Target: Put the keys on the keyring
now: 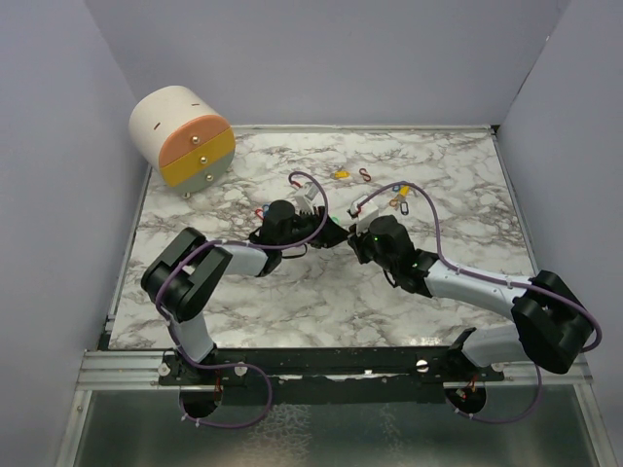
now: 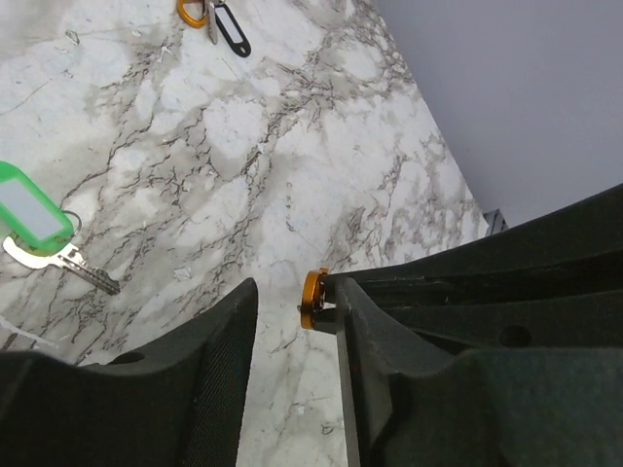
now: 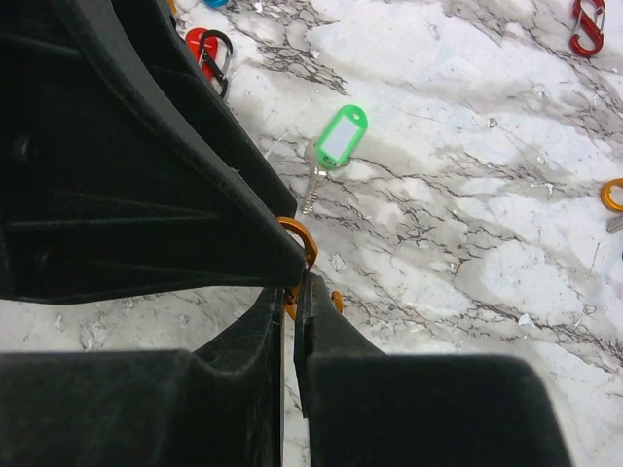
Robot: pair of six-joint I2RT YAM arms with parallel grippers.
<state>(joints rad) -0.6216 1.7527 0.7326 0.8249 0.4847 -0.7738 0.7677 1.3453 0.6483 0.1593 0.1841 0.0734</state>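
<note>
Stood at 10 o'clock corner of white grey-veined marble tabletop (image 1: 292, 302): cream drum-shaped mini chest (image 1: 182, 136). Showed three drawer fronts, orange, yellow, grey, facing 5 o'clock. Closed in by plain grey walls (image 1: 292, 58) at 9, 12, 3 o'clock. Edged at 6 o'clock by metal rail (image 1: 127, 368).

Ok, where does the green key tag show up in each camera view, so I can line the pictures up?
Top external: a small green patch between the two grippers, near the centre, mostly hidden.
Left wrist: green key tag at the left edge, about mid-height, with its metal key below it.
Right wrist: upper centre, key pointing down-left.
Shared landmark: the orange clip, low centre in the left wrist view and centre in the right wrist view.
</note>
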